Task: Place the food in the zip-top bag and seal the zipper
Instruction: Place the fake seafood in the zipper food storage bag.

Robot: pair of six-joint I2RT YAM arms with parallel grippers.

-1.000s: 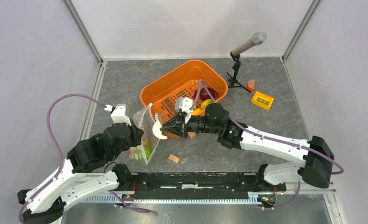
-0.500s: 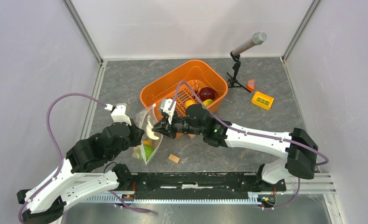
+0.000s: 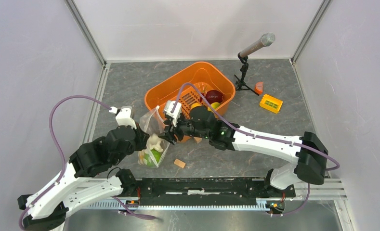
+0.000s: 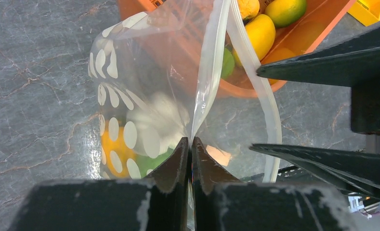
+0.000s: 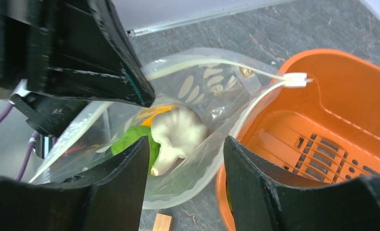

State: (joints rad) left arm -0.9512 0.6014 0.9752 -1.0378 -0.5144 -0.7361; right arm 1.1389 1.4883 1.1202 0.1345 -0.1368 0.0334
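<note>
From above, a grey marbled table (image 3: pixel 130 84) is seen, closed in by plain white walls (image 3: pixel 33 72). An orange basket (image 3: pixel 164 91) of slotted plastic stands at mid-table. A microphone (image 3: pixel 257 44) on a small stand and a yellow block (image 3: pixel 270 103) are set to its right, and a tan wooden cube (image 3: pixel 179 163) lies nearer the arms. The zip-top bag (image 3: pixel 151 129) is held upright just left of the basket, between the left gripper (image 3: pixel 143 136) and the right gripper (image 3: pixel 167 134).

In the left wrist view, the left jaws are pressed together on the bag's mouth edge, with the white zipper (image 4: pixel 211 57) rising from between them. Through the clear, dotted film, the white garlic (image 4: pixel 161 115) and the yellow pepper (image 4: pixel 113 147) are made out, blurred. Yellow-orange pieces (image 4: pixel 260 31) lie in the basket behind.

In the right wrist view, the right jaws are spread wide and nothing is gripped. The bag's open mouth lies just beyond them, and the lobed garlic is seen inside, resting against the green cabbage (image 5: pixel 132 139).
</note>
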